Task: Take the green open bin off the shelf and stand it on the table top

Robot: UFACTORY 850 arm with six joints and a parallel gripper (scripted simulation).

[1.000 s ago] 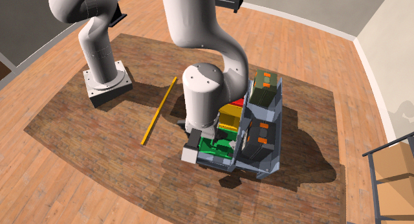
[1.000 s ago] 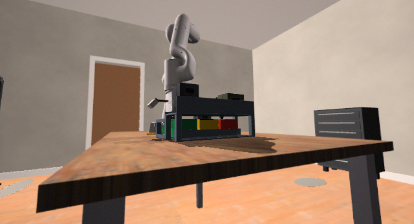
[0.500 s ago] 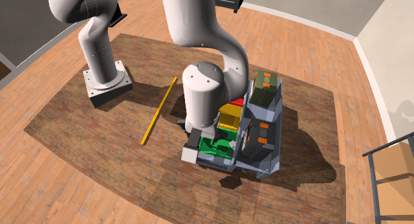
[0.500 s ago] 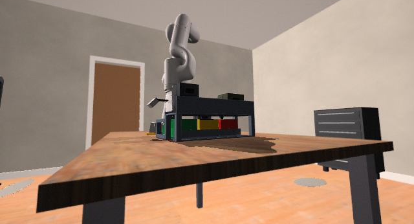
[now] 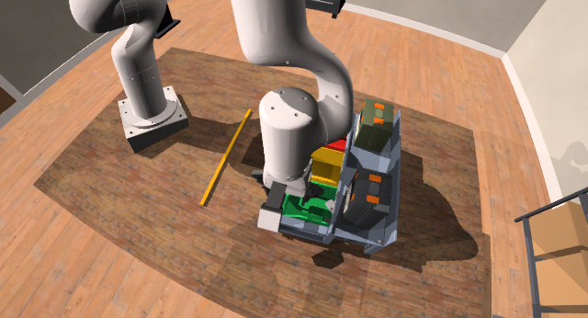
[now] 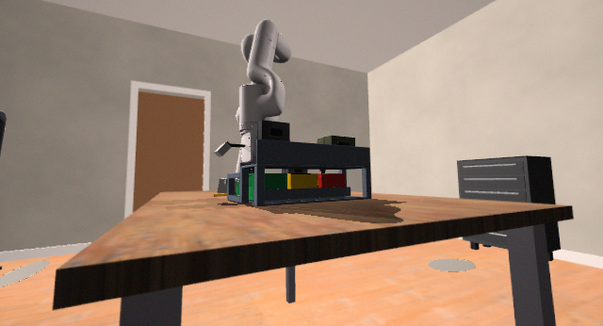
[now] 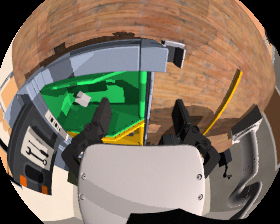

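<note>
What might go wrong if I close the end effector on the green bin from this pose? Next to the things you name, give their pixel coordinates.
The end effector point(image 7: 142, 105) is open, one finger over the green bin point(image 7: 98, 100) and the other outside its front. Closing might tilt the bin and shift the pale part point(image 7: 82, 99) inside. The yellow bin point(image 7: 135, 134) sits close alongside, so it could be nudged or dragged along.
</note>
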